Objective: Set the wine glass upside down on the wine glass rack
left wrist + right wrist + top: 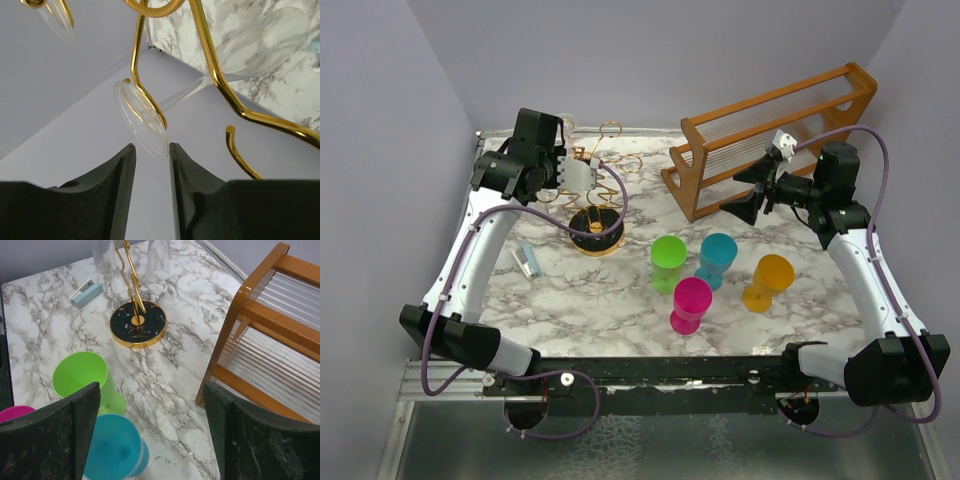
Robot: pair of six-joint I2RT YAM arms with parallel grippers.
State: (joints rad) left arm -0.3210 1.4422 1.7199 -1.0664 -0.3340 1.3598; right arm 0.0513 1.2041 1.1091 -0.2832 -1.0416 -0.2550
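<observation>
The gold wire wine glass rack (597, 190) stands at the back left on its round dark base (137, 324). In the left wrist view a clear wine glass (260, 42) hangs upside down, its stem in a gold arm (217, 75) and its round foot (141, 119) resting against the wire. My left gripper (151, 146) is open with a narrow gap; the foot's lower edge sits just at its fingertips, not pinched. Another clear foot (52, 22) hangs at the upper left. My right gripper (150, 392) is wide open and empty above the table between the cups and the wooden rack.
A large orange-brown wooden slatted rack (775, 135) stands at the back right. Green (669, 258), teal (717, 256), pink (691, 301) and orange (770, 279) plastic goblets stand mid-table. A small blue-white object (526, 261) lies at the left.
</observation>
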